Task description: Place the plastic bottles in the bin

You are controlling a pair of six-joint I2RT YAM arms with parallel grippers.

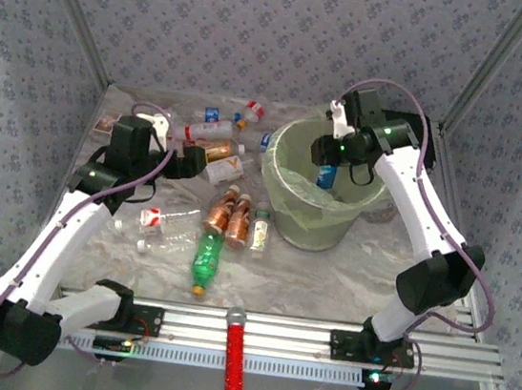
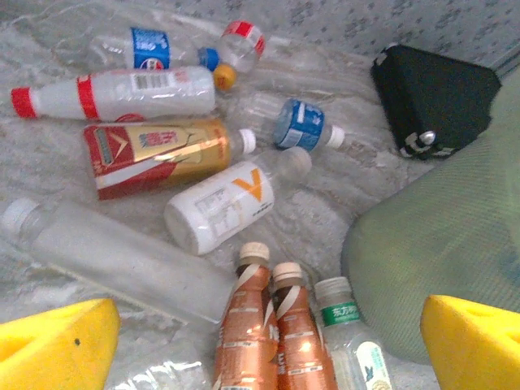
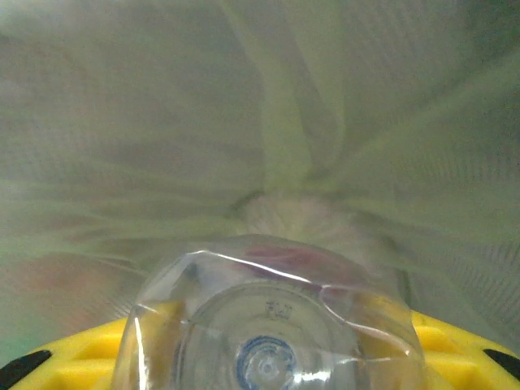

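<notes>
Now, with a clear blue-labelled bottle (image 1: 326, 176) pinched in the part-closed right gripper (image 1: 329, 156) inside the mouth of the pale-green bin (image 1: 310, 226), open to drop it, then probably lower the wide-open, empty left gripper (image 2: 268, 341) onto the copper-orange bottles (image 2: 244, 333) below.

The left arm (image 1: 47, 249) and the right arm (image 1: 424, 202) are built alike, with smooth white link shells joined by chunky black joint housings. A grey-purple cable (image 1: 489, 316) loops along each arm, and small green lights (image 1: 95, 174) glow on the black wrist sections. The left gripper (image 2: 268, 333) has blunt yellow fingers (image 2: 57, 341). The right gripper (image 3: 260, 370) shows the same yellow, with dark patches at its outer edges, perhaps recesses.
</notes>
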